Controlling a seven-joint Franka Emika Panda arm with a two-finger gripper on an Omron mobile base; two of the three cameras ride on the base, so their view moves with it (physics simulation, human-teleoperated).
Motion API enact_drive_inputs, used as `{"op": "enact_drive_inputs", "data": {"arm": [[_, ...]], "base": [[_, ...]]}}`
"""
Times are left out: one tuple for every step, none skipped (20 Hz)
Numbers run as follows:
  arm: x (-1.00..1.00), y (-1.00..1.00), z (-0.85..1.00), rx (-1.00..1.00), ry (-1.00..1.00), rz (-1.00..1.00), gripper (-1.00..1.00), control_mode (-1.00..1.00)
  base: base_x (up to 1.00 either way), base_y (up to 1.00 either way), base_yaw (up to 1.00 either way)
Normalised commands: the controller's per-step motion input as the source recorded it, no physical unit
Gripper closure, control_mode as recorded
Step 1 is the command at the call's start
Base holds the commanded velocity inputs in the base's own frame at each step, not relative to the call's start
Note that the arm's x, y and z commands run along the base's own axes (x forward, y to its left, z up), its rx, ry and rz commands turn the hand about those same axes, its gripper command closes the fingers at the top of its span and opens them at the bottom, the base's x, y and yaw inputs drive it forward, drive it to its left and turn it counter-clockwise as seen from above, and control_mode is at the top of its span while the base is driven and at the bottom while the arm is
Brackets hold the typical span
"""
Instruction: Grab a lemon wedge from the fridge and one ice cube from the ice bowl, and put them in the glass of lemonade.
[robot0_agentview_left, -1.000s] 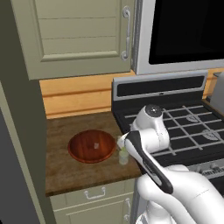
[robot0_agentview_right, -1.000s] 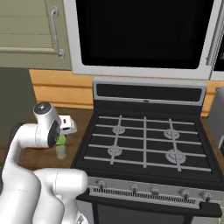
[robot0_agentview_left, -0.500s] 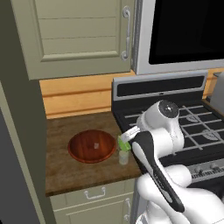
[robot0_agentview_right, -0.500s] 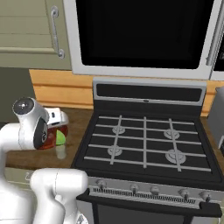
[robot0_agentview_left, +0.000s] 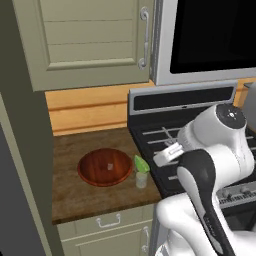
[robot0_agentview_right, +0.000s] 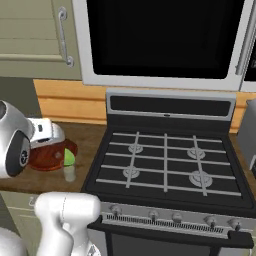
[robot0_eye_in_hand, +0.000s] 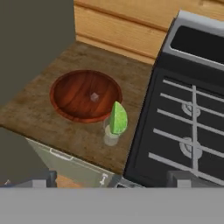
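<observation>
ice bowl (robot0_eye_in_hand: 85, 95): 1 ice cube (robot0_eye_in_hand: 94, 97) inside | lemonade glass (robot0_eye_in_hand: 111, 133): lemon wedge (robot0_eye_in_hand: 117, 118) on rim | jaws open

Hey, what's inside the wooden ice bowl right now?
One small whitish ice cube sits near the middle of the ice bowl; the rest of its floor shows bare wood. In the right base view the arm covers most of the bowl, so only the other views show the inside.
</observation>
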Motion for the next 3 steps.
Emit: {"op": "enact_drive_inputs", "data": {"arm": [[-0.76, -0.25, 0.51, 0.00, 0.00, -0.01, -1.00, -1.00], [-0.70, -0.31, 0.50, 0.00, 0.00, -0.03, -1.00, -1.00], [-0.67, -0.36, 0.49, 0.01, 0.00, -0.06, -1.00, -1.00]], "base": [[0.00, 0.00, 0.00], [0.00, 0.00, 0.00], [0.00, 0.00, 0.00]]}}
